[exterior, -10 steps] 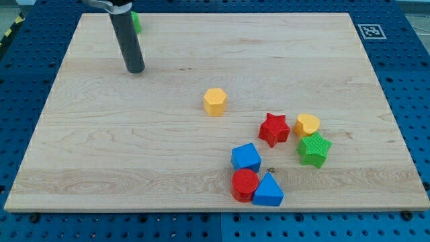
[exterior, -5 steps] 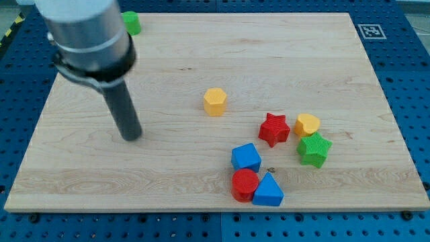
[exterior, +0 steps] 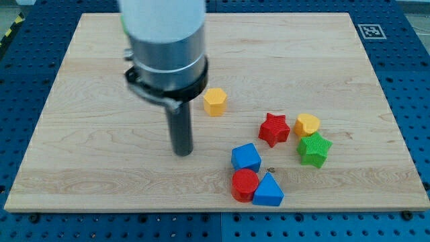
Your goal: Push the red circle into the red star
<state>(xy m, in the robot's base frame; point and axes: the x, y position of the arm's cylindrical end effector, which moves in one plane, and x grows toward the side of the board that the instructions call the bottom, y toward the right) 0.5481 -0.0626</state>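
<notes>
Standing on bare wood, my tip is the blunt lower end of a straight dark rod hung under a broad grey cylinder; there is no gripper or jaw to open or close here, so it holds nothing and touches no block. It sits to the view's left of the cluster, near the blue cube-like block and apart from it. Just below that block, near the view's bottom edge of the pale wooden board, is the red circle, a short ribbed red cylinder, pressed against the blue triangular block on its right and close under the blue cube. The red star block lies up and to the right of the circle, with the yellow heart-shaped block and the green star block close on its far side, and a yellow hexagonal block sits apart toward the top. The main risk, as I judge it, is crowding: a push coming straight from my present side would likely catch the blue cube first, or drive the circle into the triangle and drag both along. A push from below-left could let the round block roll off my tip, or jam it between the two blue blocks. Too firm a shove could also knock the star into its yellow and green neighbours.
</notes>
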